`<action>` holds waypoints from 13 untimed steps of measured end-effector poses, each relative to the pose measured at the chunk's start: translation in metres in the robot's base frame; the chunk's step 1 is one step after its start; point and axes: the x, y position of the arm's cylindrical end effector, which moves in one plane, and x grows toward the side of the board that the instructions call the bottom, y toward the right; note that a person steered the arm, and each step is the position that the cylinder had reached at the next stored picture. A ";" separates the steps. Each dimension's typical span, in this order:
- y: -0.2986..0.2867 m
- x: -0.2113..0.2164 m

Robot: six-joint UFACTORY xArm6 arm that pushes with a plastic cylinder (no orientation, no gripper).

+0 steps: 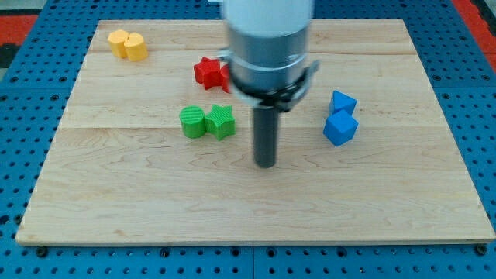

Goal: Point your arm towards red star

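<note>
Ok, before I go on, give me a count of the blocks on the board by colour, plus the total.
Yellow: 2, a touching pair at the view's top left.
Red: 2 visible, the red star and one partly hidden behind the arm.
Green: 2, side by side.
Blue: 2, one just behind the other on the right.
Total: 8 visible.
My tip sits on bare board, right of and below the green pair.

A robotics lab bench: a wooden board point(256, 201) lies on a blue perforated table point(23, 155).
</note>
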 end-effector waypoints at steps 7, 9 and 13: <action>-0.322 -0.115; -0.340 -0.130; -0.325 -0.133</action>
